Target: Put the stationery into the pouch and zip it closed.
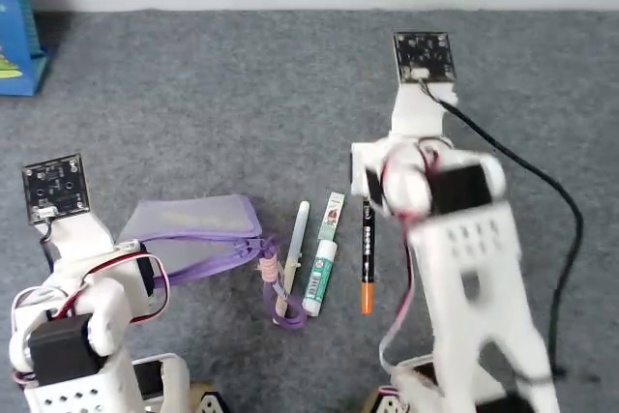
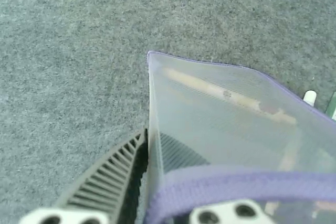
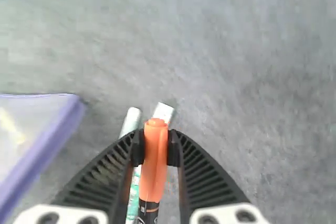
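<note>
Left jaws: closed on the edge of the pouch [image 2: 220, 124]. Beside the right jaws, a white pen [image 1: 293, 258] and green-white tube [image 1: 323, 263] lie on the counter [image 1: 193, 94]. Right jaws: clamped on the orange-tipped marker [image 3: 155, 156]. Judged: loading unfinished; zipping outstanding.

Your left arm [image 1: 73, 336] sits low and folded at the near left, with the wrist bent down in front of it. The left gripper [image 2: 151, 148] is pressed together on the edge of the pouch [image 2: 226, 124], with one ribbed finger on each side of the thin wall. Your right arm [image 1: 464, 239] stands taller at the near right and stretches forward, and its wrist is turned downward. The right gripper [image 3: 155, 139] is closed as well. Its two dark fingers [image 3: 113, 166] clamp the orange end of the marker [image 3: 155, 156] between their tips.
</note>
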